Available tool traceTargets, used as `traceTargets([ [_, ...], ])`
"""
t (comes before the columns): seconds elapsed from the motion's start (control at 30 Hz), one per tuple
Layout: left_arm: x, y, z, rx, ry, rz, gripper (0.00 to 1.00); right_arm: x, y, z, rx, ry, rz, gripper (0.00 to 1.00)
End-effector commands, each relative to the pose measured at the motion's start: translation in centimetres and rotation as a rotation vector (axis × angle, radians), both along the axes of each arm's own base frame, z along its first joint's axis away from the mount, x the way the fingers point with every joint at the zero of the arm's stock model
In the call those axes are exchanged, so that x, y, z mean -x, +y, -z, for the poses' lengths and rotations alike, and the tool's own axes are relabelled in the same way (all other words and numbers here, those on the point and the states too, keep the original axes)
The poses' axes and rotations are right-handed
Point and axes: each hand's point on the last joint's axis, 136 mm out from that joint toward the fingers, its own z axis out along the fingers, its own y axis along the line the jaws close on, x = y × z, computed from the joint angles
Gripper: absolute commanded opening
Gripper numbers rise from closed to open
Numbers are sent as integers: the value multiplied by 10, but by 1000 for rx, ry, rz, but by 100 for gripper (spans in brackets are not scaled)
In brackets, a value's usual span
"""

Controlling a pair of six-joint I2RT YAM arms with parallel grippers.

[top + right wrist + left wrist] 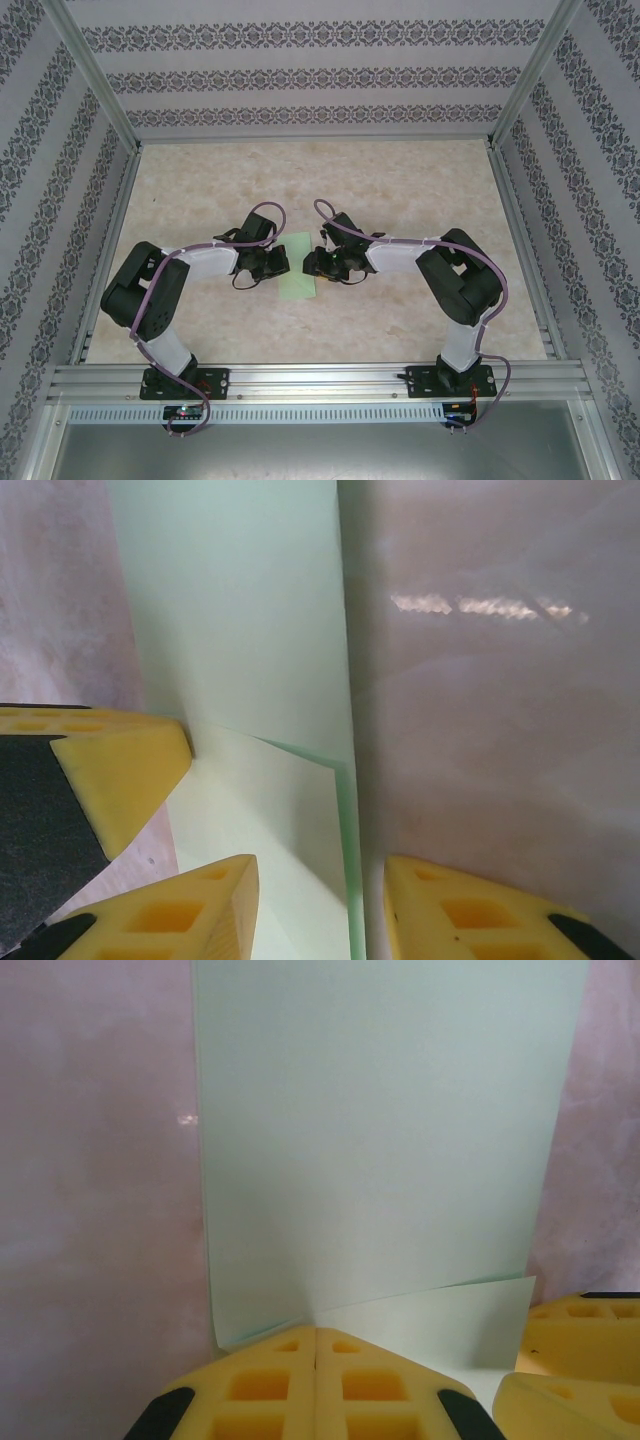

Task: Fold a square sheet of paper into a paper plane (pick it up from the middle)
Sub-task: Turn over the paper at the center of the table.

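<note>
square sheet of paper lies on the table between both grippers, looks halved with one corner flap turned. most folds still to do. left gripper fingers together, pressing the flap edge; right gripper fingers apart, straddling the sheet's edge.

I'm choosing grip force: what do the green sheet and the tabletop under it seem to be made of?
The square sheet of paper: thin matte paper, apparently; it holds a sharp folded flap and lies flat. The table: hard, glossy, marble-patterned surface, likely laminate, since it mirrors lights as bright streaks.
</note>
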Motion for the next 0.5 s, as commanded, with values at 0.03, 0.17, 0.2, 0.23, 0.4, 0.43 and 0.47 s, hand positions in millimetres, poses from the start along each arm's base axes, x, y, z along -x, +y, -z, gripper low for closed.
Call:
traceTargets([
  [0.03,-2,2,-5,-20,-32,17,6,-2,14,-3,-69,-12,-12,37],
  [0.17,-2,2,-8,-22,-36,19,6,-3,16,-6,-80,-16,-8,37],
  [0.2,-2,2,-8,-22,-35,19,7,-3,15,-7,-82,-17,-6,37],
  [0.23,-1,2,-7,-22,-33,19,6,-3,15,-6,-81,-17,-7,37],
  [0.4,0,3,-6,-21,-28,14,6,-4,13,-8,-98,-25,0,36],
  [0.43,0,2,-6,-20,-27,13,6,-4,13,-9,-110,-28,-1,36],
  [0.47,0,2,-7,-18,-26,12,6,-4,13,-9,-121,-28,1,36],
])
